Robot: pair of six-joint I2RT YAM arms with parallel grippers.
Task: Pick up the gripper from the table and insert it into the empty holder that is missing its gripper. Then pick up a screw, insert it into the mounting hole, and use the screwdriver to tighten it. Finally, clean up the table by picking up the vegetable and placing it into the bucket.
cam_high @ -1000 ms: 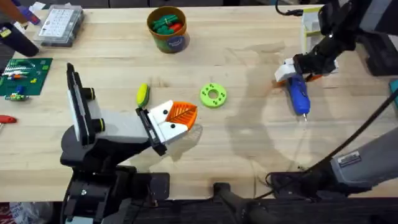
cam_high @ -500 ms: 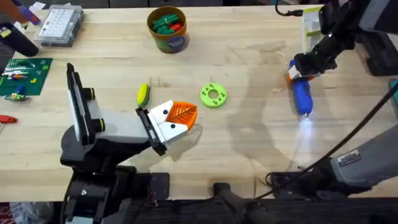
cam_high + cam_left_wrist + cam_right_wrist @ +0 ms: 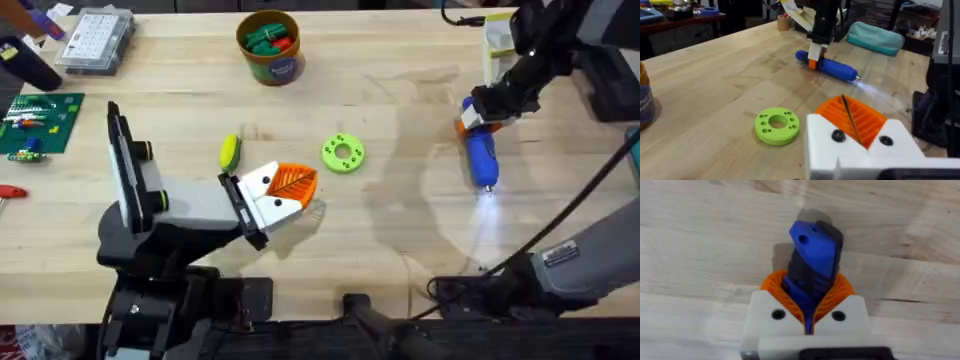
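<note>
Overhead: right end effector (image 3: 487, 108) is clamped on the blue butt end of the screwdriver (image 3: 482, 155), which lies on the tabletop (image 3: 400, 230) at the right, long axis running toward the robot, tip nearest the bases and lit; vs 1.0 s ago the white pads have closed in and the body sits a bit straighter. Left wrist: left end effector (image 3: 860, 131) pads together, holding nothing, w/ screwdriver well beyond it, so right arm is nearer. Right wrist: blue butt end stands between the pads (image 3: 840, 287).

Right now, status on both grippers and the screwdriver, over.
Right gripper shut on the screwdriver, tool lying on the table, tip light on. Left gripper shut, empty, near the vegetable. Green ring between them, nothing blocking.
</note>
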